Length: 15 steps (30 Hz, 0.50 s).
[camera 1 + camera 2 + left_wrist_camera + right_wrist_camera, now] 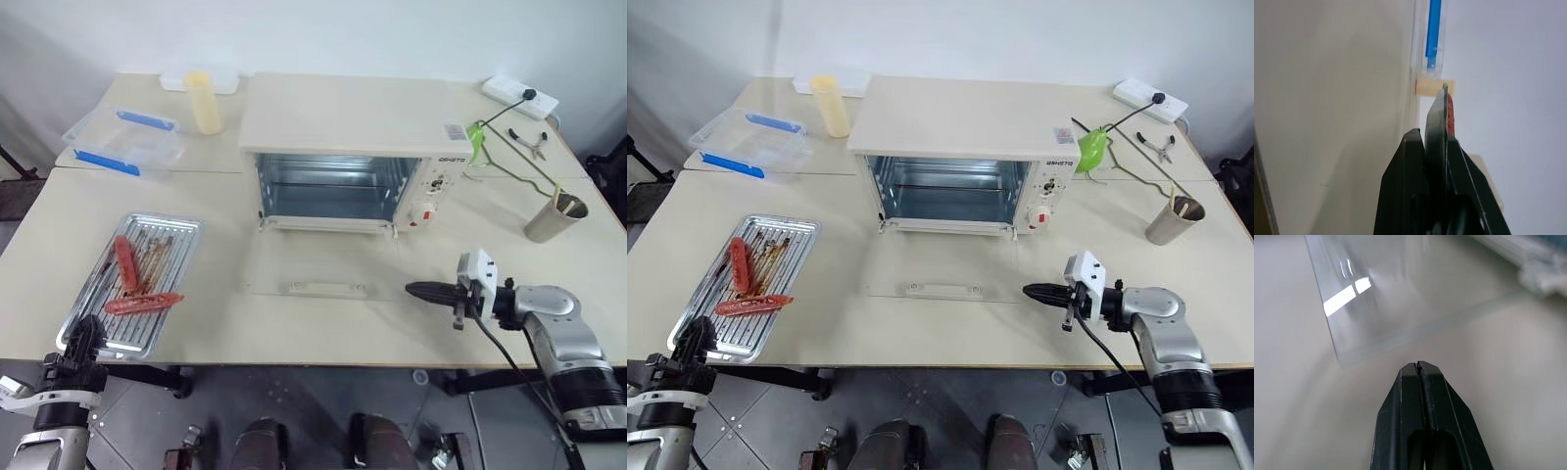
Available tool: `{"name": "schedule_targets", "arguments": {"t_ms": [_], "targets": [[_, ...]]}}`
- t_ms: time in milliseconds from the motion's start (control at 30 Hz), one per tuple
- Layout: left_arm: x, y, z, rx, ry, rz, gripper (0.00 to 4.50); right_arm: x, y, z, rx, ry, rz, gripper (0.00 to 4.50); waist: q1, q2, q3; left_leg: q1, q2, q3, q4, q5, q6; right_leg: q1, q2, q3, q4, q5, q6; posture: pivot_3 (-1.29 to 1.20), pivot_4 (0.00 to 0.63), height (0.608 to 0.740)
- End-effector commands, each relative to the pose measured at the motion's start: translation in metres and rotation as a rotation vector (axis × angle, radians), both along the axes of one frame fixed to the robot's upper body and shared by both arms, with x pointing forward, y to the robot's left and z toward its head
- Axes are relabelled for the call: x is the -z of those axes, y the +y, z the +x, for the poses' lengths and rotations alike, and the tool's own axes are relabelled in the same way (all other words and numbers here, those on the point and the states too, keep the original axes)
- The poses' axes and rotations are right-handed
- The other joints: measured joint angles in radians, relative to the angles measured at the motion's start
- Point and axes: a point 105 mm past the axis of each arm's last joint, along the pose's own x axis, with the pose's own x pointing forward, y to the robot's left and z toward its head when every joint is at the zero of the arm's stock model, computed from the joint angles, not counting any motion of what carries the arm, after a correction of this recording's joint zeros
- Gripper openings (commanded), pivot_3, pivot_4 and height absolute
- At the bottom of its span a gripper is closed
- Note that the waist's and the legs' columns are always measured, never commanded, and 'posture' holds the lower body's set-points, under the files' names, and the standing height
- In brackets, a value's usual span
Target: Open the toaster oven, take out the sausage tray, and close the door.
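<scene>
The cream toaster oven (343, 122) stands at the table's middle back with its metal inside showing. Its glass door (294, 262) lies flat on the table in front, bar handle (327, 289) nearest me. The silver sausage tray (186, 227) is held up above the table at the left, holding red sausages (125, 262). My left gripper (86, 333) is at the tray's near corner, shut on its thin rim (1439, 105). My right gripper (411, 289) is shut and empty, pointing left just off the door's near right corner (1342, 357).
A clear plastic box with blue clips (125, 140) and a pale yellow cup (204, 102) stand at the back left. At the right are a metal cup (554, 217), pliers (534, 143) and a white power strip (519, 96). The table's front edge is close to both hands.
</scene>
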Motion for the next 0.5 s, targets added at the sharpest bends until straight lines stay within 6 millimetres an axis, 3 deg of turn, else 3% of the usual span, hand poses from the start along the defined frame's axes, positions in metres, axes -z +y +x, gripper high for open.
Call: {"name": "schedule_targets", "arguments": {"t_ms": [33, 200, 300, 500], "targets": [[-0.016, -0.008, 0.000, -0.006, -0.012, 0.035, 0.00, -0.027, 0.011, -0.003, -0.046, -0.045, 0.114, 0.03, -0.001, 0.000, 0.000, 0.000, 0.000, 0.000, 0.000, 0.000, 0.000, 0.000, 0.000, 0.001, 0.000, 0.000, 0.000, 0.00, 0.150, 0.740], [-0.018, -0.007, 0.000, -0.014, 0.005, 0.048, 0.00, -0.064, 0.012, 0.003, 0.010, -0.006, 0.347, 0.03, -0.001, 0.000, 0.000, 0.000, 0.001, 0.000, 0.000, -0.001, 0.000, 0.000, 0.001, 0.001, 0.000, 0.000, 0.000, 0.00, 0.150, 0.740], [-0.020, -0.006, 0.002, -0.025, 0.007, 0.042, 0.00, -0.075, 0.012, 0.001, -0.010, 0.015, 0.367, 0.03, 0.000, 0.000, 0.000, 0.000, 0.001, 0.000, 0.000, -0.002, 0.000, 0.000, 0.001, 0.002, -0.001, 0.000, 0.000, 0.00, 0.150, 0.740], [-0.020, -0.017, 0.002, 0.020, 0.020, 0.066, 0.00, -0.123, 0.011, 0.011, 0.005, -0.071, 0.448, 0.03, 0.000, 0.000, 0.000, -0.001, 0.001, 0.001, 0.000, -0.002, 0.001, -0.001, 0.002, 0.005, -0.001, 0.000, 0.000, 0.00, 0.150, 0.740]]}}
